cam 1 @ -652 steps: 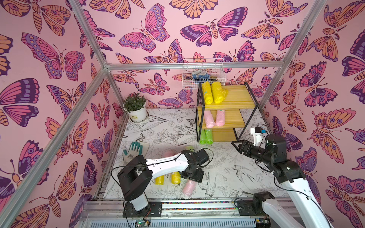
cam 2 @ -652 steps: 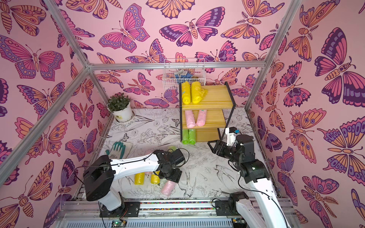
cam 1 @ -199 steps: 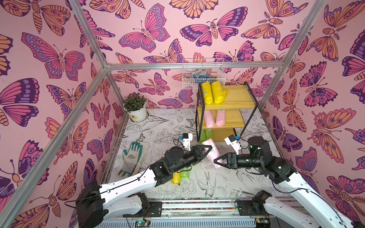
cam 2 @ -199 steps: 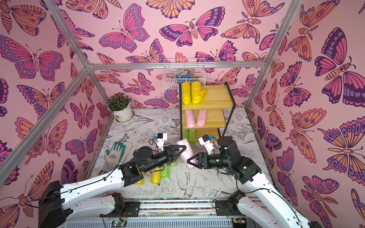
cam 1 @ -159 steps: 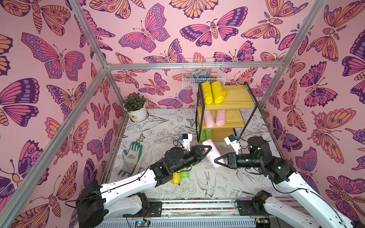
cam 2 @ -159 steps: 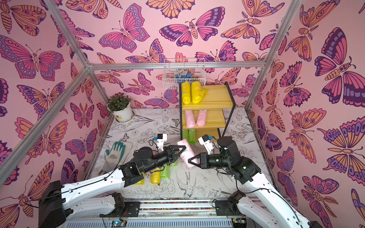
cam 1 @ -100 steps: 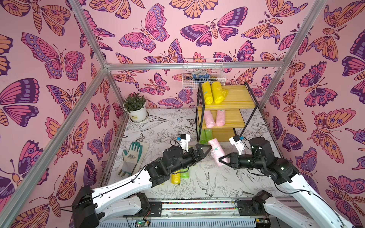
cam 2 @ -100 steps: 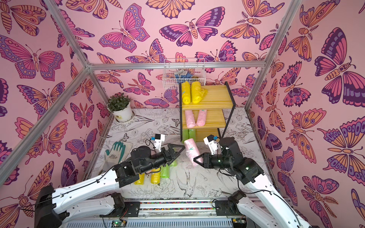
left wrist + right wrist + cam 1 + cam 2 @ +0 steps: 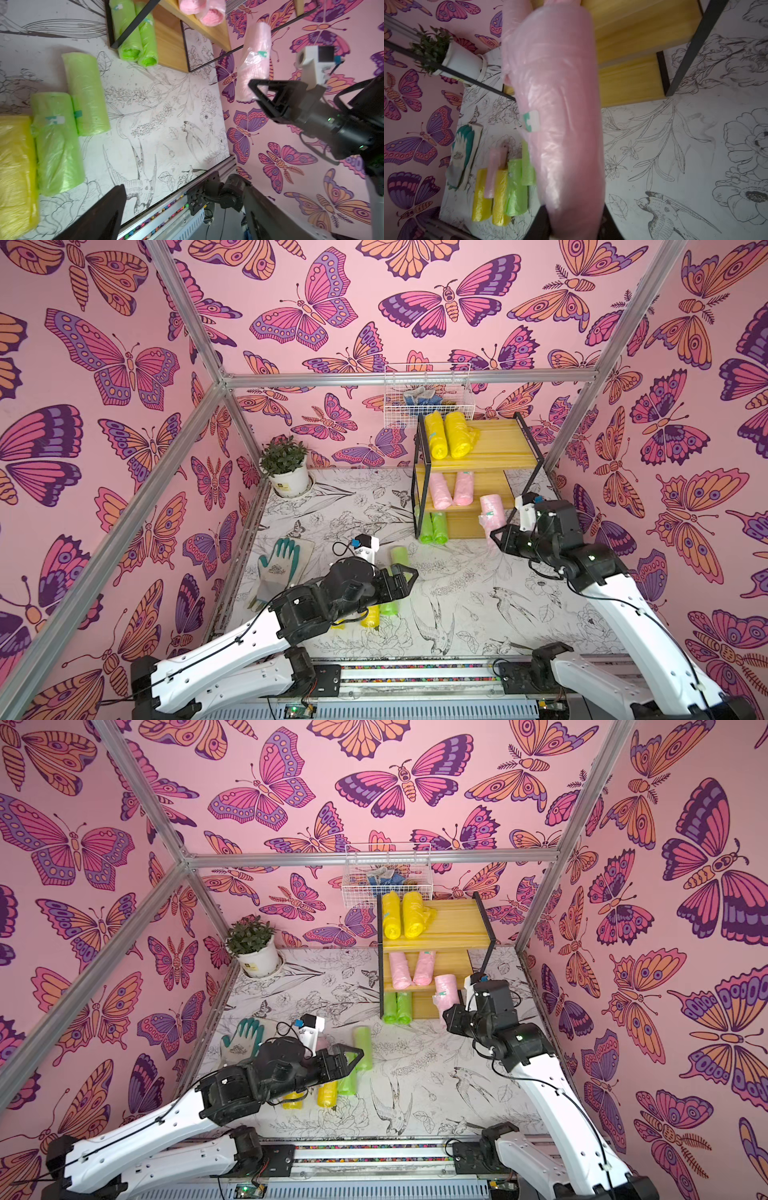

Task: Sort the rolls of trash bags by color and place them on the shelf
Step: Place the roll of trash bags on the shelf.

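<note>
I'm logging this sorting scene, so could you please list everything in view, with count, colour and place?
shelf: one, yellow-and-black, back right
yellow rolls: four; two top tier, two on table
pink rolls: four; two middle tier, one atop table's yellow rolls, one gripped
green rolls: four; two bottom tier, two on table
glove: one, grey-green, table's left
potted plant: one, white pot, back-left corner
wire basket: one, white, wall above shelf
left gripper: open, empty, above table rolls
right gripper: shut on gripped pink roll, before shelf

From high at the front, both top views give us the whole table (image 9: 478, 593), facing the shelf (image 9: 498, 452). Our left wrist camera looks across at the right arm (image 9: 324, 122); our right one hugs the pink roll (image 9: 560, 104); both catch the shelf
</note>
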Available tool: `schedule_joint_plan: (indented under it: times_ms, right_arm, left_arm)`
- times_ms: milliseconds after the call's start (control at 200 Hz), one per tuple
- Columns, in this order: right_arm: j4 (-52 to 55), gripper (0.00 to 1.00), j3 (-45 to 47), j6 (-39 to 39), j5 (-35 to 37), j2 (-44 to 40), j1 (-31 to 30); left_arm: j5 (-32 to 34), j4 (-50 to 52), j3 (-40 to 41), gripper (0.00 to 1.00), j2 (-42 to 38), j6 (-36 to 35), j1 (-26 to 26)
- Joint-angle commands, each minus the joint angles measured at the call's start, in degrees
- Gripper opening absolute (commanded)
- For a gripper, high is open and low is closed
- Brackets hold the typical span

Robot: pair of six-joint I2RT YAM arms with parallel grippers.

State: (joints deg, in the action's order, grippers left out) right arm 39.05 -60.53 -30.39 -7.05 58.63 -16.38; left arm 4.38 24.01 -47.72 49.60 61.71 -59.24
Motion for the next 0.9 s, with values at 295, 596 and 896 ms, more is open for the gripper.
schedule_joint_plan:
  times_ms: [295, 596, 896]
  right_arm:
    - [-15.8, 0.00, -7.8, -6.9, 9.4, 12.2, 1.3]
    - [-23.9, 0.00, -7.2, -10.2, 10.7, 17.0, 1.5]
    - [-29.0, 0.03, -8.5, -8.3, 11.2, 22.2, 1.6]
  left_arm:
    - [3.8, 7.9, -1.0, 0.93, 1.4, -6.3, -0.4]
    - [5.7, 10.4, -0.4, 0.93, 0.5, -7.6, -0.4]
    - [6.3, 10.5, -1.3, 0.94, 2.7, -11.0, -0.4]
